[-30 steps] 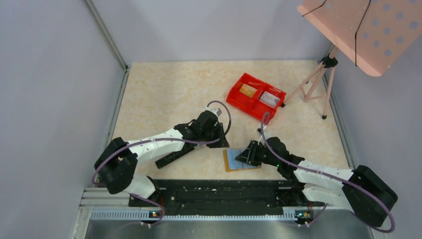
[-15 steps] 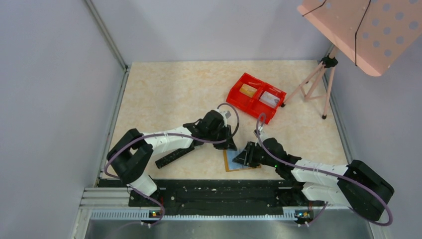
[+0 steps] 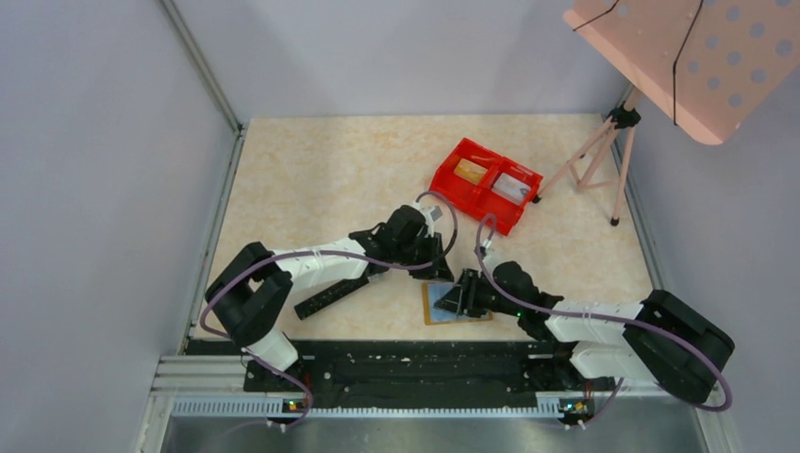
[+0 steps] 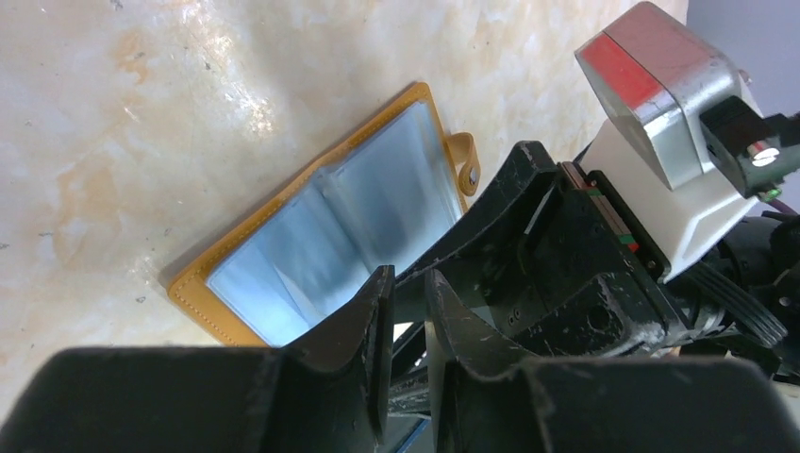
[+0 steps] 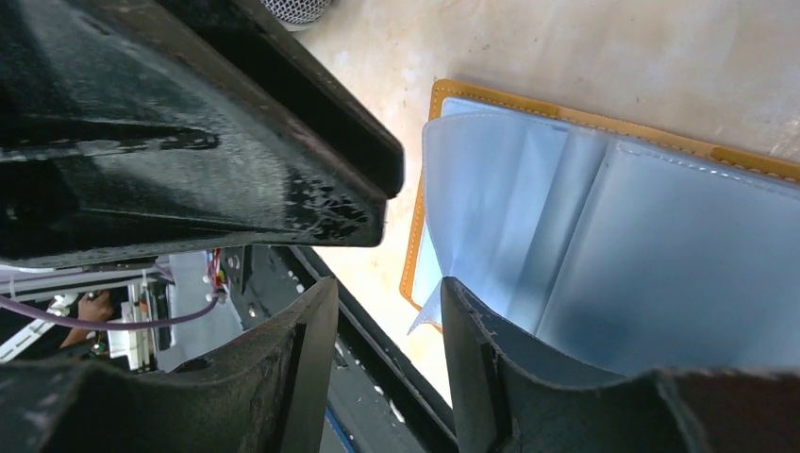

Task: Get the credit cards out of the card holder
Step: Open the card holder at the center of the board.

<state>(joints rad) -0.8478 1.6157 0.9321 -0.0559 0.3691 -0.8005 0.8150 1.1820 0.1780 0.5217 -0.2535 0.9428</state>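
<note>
Top view: card holder (image 3: pixel 437 305) lies open on the worktop (image 3: pixel 321 179) at 6 o'clock, close to the near edge, pale blue sleeves up. Red tray (image 3: pixel 472 209) sits at 1 o'clock from it, well apart, with a yellow-gold card (image 3: pixel 469 170) in one compartment and a pale card (image 3: pixel 512 186) in the other. Cannot tell whether any credit cards are in the sleeves; all pockets read one flat blue-grey.

Left pincer (image 3: pixel 436 268): at the holder's 12 o'clock edge, fingers only slightly apart, a thin slit, nothing seen in it. Right pincer (image 3: pixel 460 300): over the holder's 9 o'clock half, fingers apart, with a loose sleeve corner (image 5: pixel 426 319) in the gap and not clamped.

Risks, as I judge them:
- The two pincers are just beside each other; in the right wrist view the left finger fills the frame at 10 o'clock. Either arm moving inward could knock the other.
- If the right pincer closes here, it likely takes the sleeve film, not a card. A pull would then lift or drag the whole holder, or strain the sleeve seam.
- The holder is not visibly pinned. A drag toward 6 o'clock could take it off the worktop onto the rail.
- The left pincer pressing on the fold could flip the tab (image 4: pixel 464 170) side shut.
</note>
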